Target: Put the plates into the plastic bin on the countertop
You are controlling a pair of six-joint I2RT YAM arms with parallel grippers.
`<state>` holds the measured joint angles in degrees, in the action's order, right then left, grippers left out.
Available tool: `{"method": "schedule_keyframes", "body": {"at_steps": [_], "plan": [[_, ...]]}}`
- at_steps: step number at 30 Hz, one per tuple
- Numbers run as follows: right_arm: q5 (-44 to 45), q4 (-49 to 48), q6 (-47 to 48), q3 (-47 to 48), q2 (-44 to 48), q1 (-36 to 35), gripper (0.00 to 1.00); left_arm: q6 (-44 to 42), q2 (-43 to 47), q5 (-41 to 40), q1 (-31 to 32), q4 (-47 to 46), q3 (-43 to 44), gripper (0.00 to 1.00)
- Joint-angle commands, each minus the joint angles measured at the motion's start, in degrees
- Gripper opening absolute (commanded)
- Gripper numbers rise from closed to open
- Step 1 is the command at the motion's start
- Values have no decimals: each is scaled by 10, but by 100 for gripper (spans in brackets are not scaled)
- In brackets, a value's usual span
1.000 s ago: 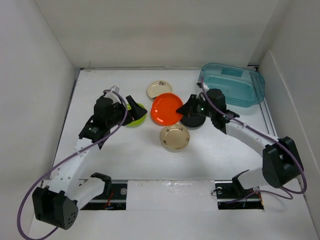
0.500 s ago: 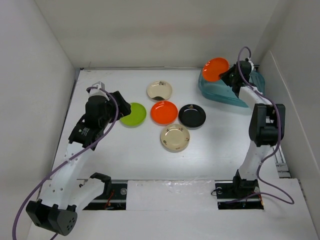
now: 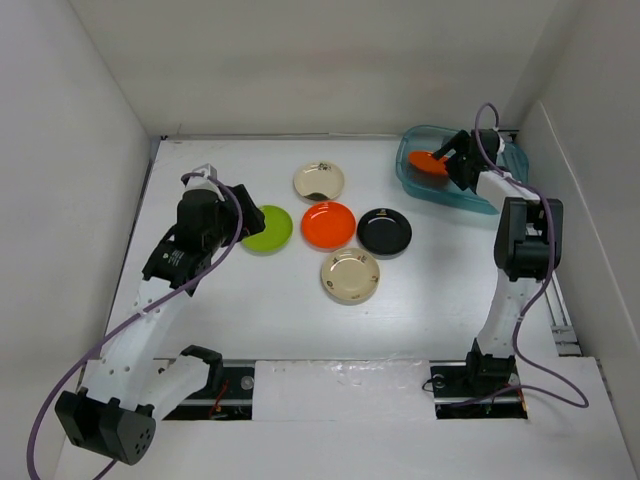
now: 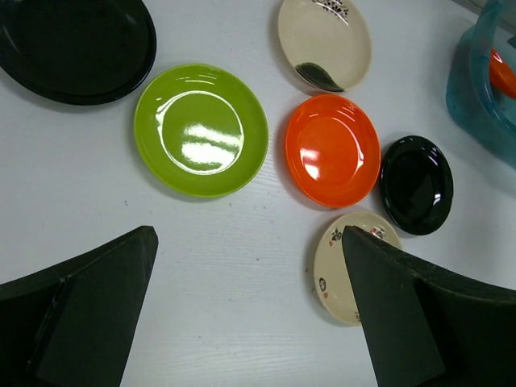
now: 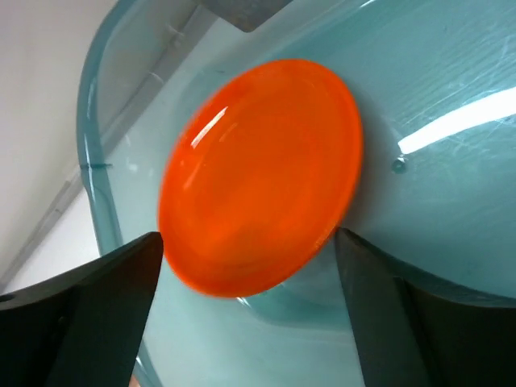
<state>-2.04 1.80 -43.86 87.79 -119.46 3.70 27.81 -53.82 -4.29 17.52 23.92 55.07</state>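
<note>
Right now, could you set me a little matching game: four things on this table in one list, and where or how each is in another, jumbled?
1 lime green plate
2 plastic bin
3 left claw
4 countertop orange plate

A open, holding nothing
B between the green one and a black plate
C left end of a row of three plates
D has a second orange plate inside

Pairs: 1-C, 2-D, 3-A, 4-B

Black plate (image 4: 72, 44) cut by top edge, orange plate (image 5: 262, 173) blurred
</note>
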Motion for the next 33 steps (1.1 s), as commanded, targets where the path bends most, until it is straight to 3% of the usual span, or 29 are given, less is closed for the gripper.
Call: {"method": "schedule_keyframes", "body": {"at_steps": [1,8,11,16,19,27,31,33], "plan": [[36,-11,8,2,69,-4,98,-10,8,6,-4,-5,-2,100],[154,22,52,-55,207,-56,99,-10,14,6,-4,-5,-8,100],[160,51,54,-115,270,-95,99,-5,14,-8,-4,0,-8,100],[155,-20,0,-337,400,-159,99,8,14,-48,-4,14,-2,100],[145,-45,-18,-401,441,-178,99,8,14,-37,-4,14,-2,100],[98,-100,-39,-505,403,-205,93,2,0,-26,-4,14,-2,100],[69,-138,-39,-516,364,-191,82,2,6,-20,-4,14,-2,100],[69,-138,-39,-516,356,-191,72,2,6,-20,-4,14,-2,100]]}}
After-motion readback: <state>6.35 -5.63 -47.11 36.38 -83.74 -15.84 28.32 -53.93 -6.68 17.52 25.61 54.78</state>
